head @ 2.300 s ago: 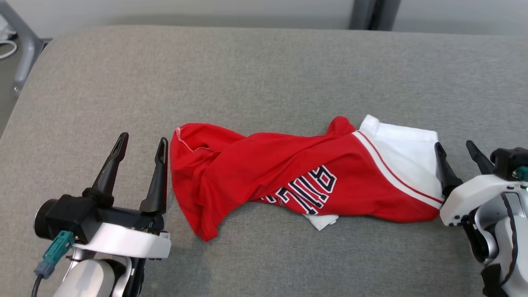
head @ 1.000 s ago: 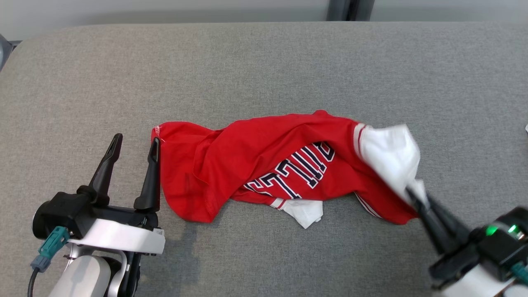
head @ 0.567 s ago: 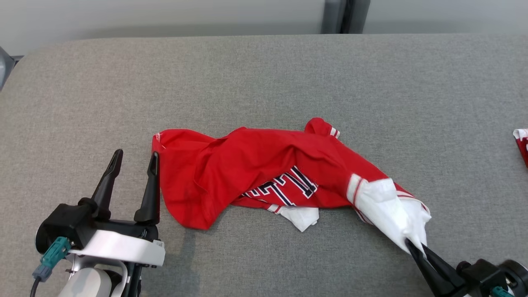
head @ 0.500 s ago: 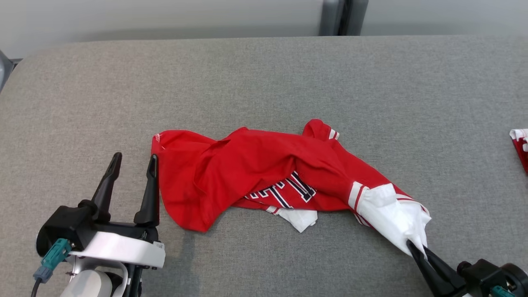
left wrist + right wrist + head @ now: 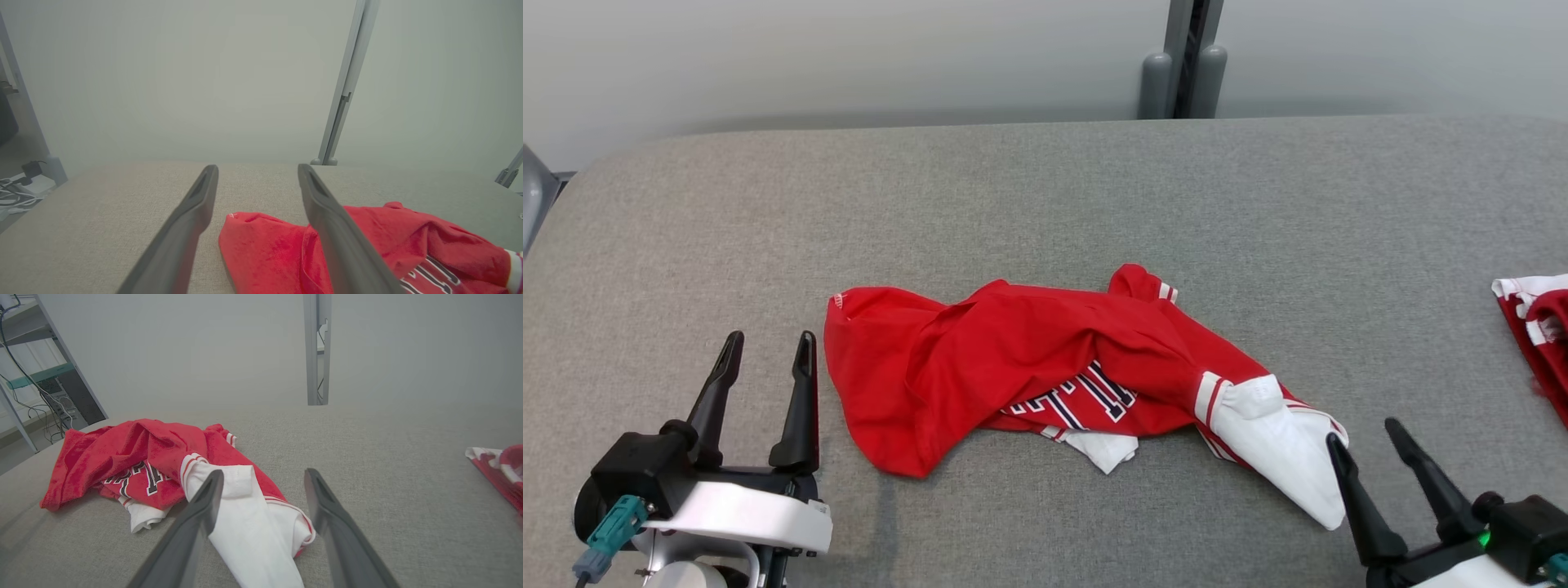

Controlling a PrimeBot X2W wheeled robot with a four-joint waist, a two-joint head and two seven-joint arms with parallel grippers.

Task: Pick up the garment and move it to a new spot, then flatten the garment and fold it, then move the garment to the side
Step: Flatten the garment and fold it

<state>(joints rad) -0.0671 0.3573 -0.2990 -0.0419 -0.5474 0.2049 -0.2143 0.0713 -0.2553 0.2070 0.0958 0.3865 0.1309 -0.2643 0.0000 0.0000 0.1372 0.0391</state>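
Note:
A crumpled red garment [image 5: 1013,359] with dark lettering and a white sleeve [image 5: 1278,461] lies mid-table on the grey cloth surface [image 5: 1045,204]. My right gripper [image 5: 1364,433] stands open at the lower right, its left finger beside the sleeve's end, holding nothing. In the right wrist view the white sleeve [image 5: 249,526] lies between and under the fingers [image 5: 204,502], apart from them. My left gripper [image 5: 768,347] is open just left of the garment's red edge. The left wrist view shows the red cloth [image 5: 265,253] behind its right finger [image 5: 327,212].
A second red and white garment [image 5: 1535,327] lies at the table's right edge, and it also appears as a red and white garment [image 5: 498,469] in the right wrist view. A grey post [image 5: 1180,57] stands behind the table. Bare surface spreads across the back half.
My right gripper dragged the white sleeve toward the near right, then opened and let it go. The left gripper stayed open beside the garment. The camera shifted, bringing a second garment into view.

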